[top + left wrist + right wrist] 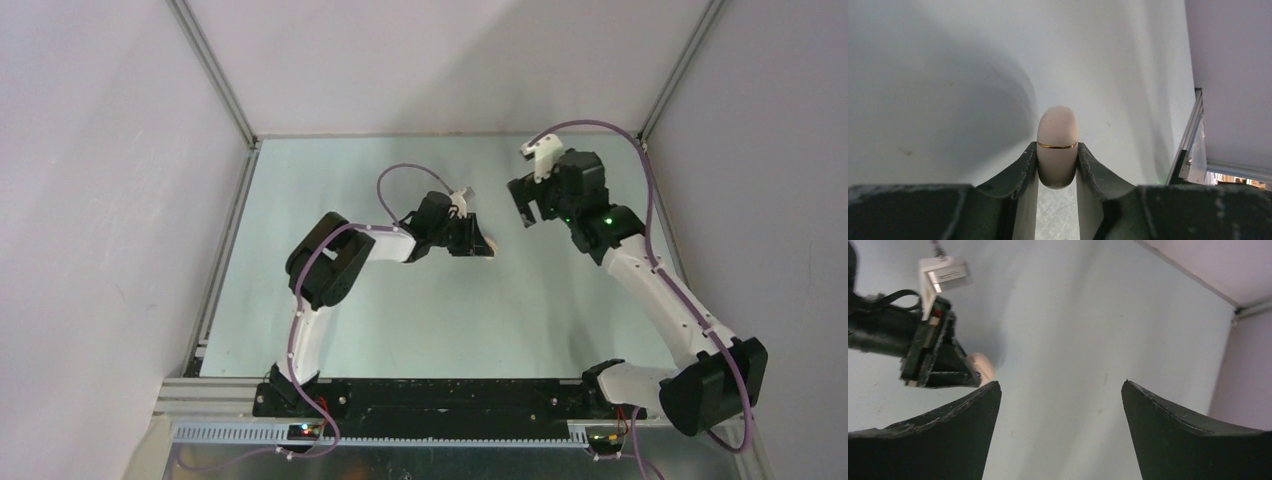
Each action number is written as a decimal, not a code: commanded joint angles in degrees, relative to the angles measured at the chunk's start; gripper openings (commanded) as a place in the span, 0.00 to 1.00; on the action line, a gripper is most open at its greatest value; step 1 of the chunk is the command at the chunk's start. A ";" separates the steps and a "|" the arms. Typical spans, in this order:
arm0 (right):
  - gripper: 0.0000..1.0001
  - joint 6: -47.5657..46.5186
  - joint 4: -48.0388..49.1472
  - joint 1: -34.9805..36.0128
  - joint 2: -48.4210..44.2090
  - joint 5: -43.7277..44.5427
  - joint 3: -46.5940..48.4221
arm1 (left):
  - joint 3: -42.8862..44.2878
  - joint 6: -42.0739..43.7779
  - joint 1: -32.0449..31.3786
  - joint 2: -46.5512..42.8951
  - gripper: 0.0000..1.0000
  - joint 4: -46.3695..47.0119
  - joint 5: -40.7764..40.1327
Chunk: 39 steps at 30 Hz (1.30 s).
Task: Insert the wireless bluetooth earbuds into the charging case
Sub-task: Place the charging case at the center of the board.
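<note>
Pale green table (400, 320), plain white walls (100, 200). The left gripper (1057, 150) clamps a closed off-white charging case (1057, 127), its base in view between the fingertips. The right gripper (1060, 385) stands wide apart.

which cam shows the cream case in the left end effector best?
Left wrist. The cream case sits centred and close, its gold seam clear, pinched in the left end effector. The right wrist view shows only one small rounded end of it poking out past that end effector. The top external view shows just a pale sliver, with no detail.
</note>
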 commanded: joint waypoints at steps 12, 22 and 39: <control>0.95 3.13 0.92 -12.63 -7.22 -4.33 0.23 | 11.33 -7.17 -1.71 9.10 0.26 2.65 0.02; 0.95 3.43 1.22 -13.83 -7.35 -4.92 -0.19 | 10.92 -7.08 -2.11 8.49 0.48 -0.89 -3.13; 0.95 3.37 1.12 -13.80 -7.62 -6.78 -0.35 | 9.51 -5.95 -5.23 5.87 0.63 -3.95 -3.93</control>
